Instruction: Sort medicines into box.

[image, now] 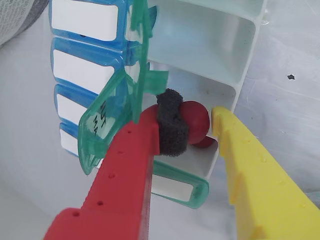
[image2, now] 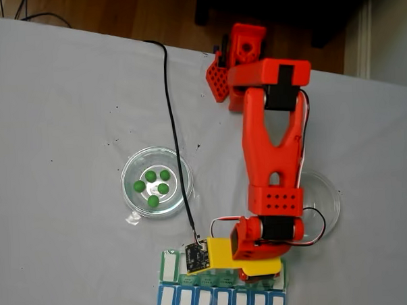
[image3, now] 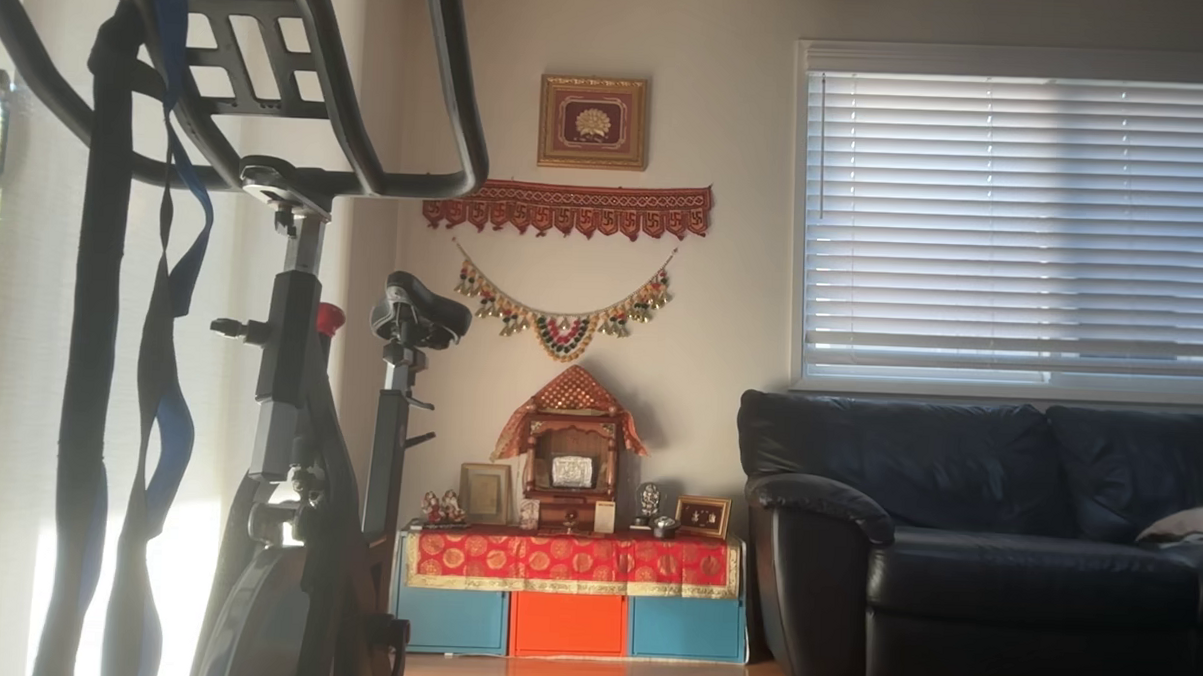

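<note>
A table (image2: 60, 118) covered in a pale grey cloth is seen in the fixed view, and the long pill organizer box (image2: 169, 265) with white compartments and translucent green lids at its near edge serves as the landmark. The red jointed robot arm (image2: 269, 143) is stretched from the far side of the table toward the box, ending directly over the box's right part. Just nearer than the box, a blue-lidded organizer row (image2: 217, 302) is laid touching it. Beyond the box and to its left a clear round dish (image2: 179, 168) is placed, and five bright green pea-sized balls (image2: 151, 176) are gathered in it. A second clear round dish (image2: 327, 201) is partly hidden beyond the box, under the arm.

In the wrist view the jaws (image: 197, 125), one red with a dark foam pad and one yellow, are spread over an open white compartment of the box (image: 220, 45), whose green lid (image: 112, 117) is raised. A dark red ball (image: 196, 121) is seen against the foam pad, apart from the yellow finger, and a second dark red ball (image: 205, 142) is partly visible below it inside the next compartment. Whether the upper ball is resting in the compartment cannot be told.
</note>
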Motion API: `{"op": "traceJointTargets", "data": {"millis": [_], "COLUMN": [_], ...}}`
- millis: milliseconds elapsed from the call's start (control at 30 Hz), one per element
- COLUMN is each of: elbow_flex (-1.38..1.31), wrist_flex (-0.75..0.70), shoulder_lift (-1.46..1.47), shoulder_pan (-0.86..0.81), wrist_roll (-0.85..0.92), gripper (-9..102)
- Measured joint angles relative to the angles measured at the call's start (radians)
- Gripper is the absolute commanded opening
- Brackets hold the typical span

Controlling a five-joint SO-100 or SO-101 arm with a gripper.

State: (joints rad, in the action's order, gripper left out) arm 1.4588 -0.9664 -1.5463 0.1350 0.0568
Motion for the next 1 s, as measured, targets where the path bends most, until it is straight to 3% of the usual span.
{"op": "traceJointTargets", "data": {"millis": [733, 833, 933, 1000], "elbow_flex": [-0.002, -0.003, -0.018, -0.026], "wrist_flex": [-0.06, -0.071, -0.086, -0.103], "shoulder_lift": [0.0, 0.0, 0.0, 0.0], "shoulder_pan": [0.0, 0.0, 0.0, 0.0], "wrist_roll": [0.043, 0.043, 0.049, 0.066], "gripper": [21, 19, 3, 1]}}
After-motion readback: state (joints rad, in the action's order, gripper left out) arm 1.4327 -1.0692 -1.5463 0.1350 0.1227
